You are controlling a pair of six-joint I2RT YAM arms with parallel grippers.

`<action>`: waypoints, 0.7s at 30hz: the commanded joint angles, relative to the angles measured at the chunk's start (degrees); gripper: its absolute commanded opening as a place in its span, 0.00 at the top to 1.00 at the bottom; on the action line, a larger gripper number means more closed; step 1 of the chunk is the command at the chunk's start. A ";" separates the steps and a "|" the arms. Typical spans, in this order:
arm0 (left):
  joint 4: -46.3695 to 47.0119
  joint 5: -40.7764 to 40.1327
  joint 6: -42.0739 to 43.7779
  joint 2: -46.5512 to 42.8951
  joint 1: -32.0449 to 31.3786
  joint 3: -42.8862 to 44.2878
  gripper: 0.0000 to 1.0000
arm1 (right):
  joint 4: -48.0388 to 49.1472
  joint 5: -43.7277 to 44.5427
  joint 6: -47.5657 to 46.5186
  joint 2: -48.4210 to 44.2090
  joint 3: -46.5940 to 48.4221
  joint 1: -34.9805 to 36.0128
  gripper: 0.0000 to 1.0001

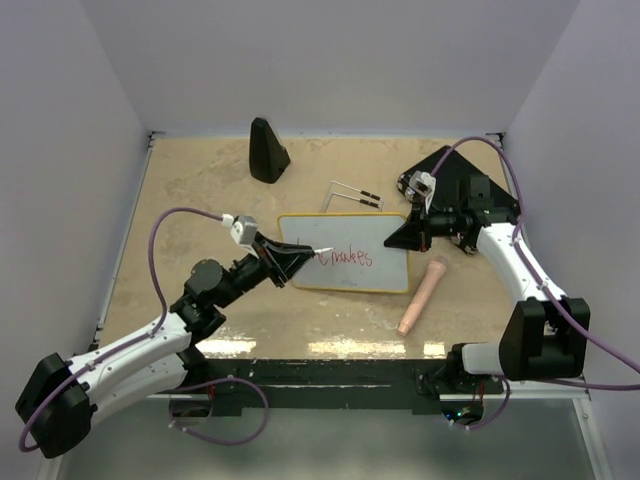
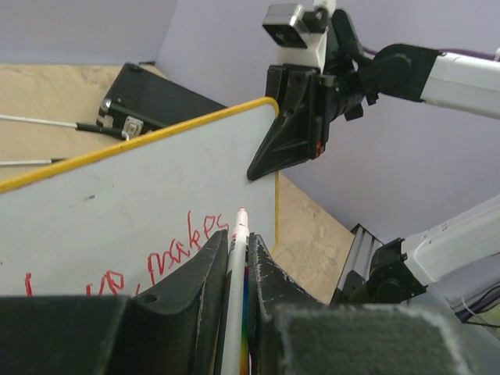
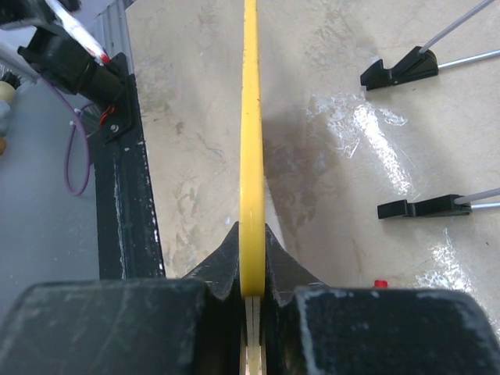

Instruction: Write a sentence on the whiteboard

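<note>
Centre frame: whiteboard [image 1: 385, 230], long axis left-right, red sentence [image 1: 345, 258]; right gripper [image 1: 402, 238] pinches its right edge; left gripper [image 1: 302, 257] clamps marker [image 1: 322, 250], tip pointing right.

The whiteboard [image 1: 390, 268] sits mid-table, with the red words of the sentence [image 1: 347, 257] across its middle. The left end effector [image 1: 303, 256] grips a marker [image 1: 322, 250], its tip over the board's left part. The right end effector [image 1: 408, 236] clamps the board's right edge. A pinkish cylinder [image 1: 420, 296] lies toward the table's near edge, and a black cone [image 1: 267, 150] stands near the far edge.
</note>
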 commanded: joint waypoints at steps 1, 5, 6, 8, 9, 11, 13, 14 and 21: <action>-4.35 -3.48 0.42 1.01 -4.16 2.71 1.00 | 4.33 -7.29 1.76 -3.51 -0.28 0.18 1.00; -6.29 -7.79 2.71 3.46 -9.34 4.47 1.00 | 6.09 -7.82 3.43 -4.48 -1.15 0.18 1.00; -6.46 -9.80 2.97 3.65 -9.88 4.47 1.00 | 6.70 -7.91 4.04 -4.91 -1.42 0.18 1.00; -7.25 -11.05 3.67 4.00 -11.02 4.30 1.00 | 7.41 -8.18 4.66 -5.44 -1.94 0.18 1.00; -7.52 -14.27 3.85 4.09 -11.11 4.21 1.00 | 8.11 -8.26 5.27 -5.62 -2.12 0.18 1.00; -8.04 -17.44 4.12 3.83 -11.20 3.24 1.00 | 8.72 -8.35 5.63 -5.71 -2.47 0.18 1.00; -7.96 -18.95 4.55 3.65 -11.20 2.28 1.00 | 8.73 -8.26 5.72 -5.62 -2.56 0.18 1.00; -7.96 -20.00 4.73 3.65 -11.20 2.19 1.00 | 8.90 -8.18 5.72 -5.62 -2.65 0.18 1.00; -8.13 -20.72 6.05 4.79 -11.20 3.33 1.00 | 8.99 -8.18 5.72 -5.01 -2.65 0.18 1.00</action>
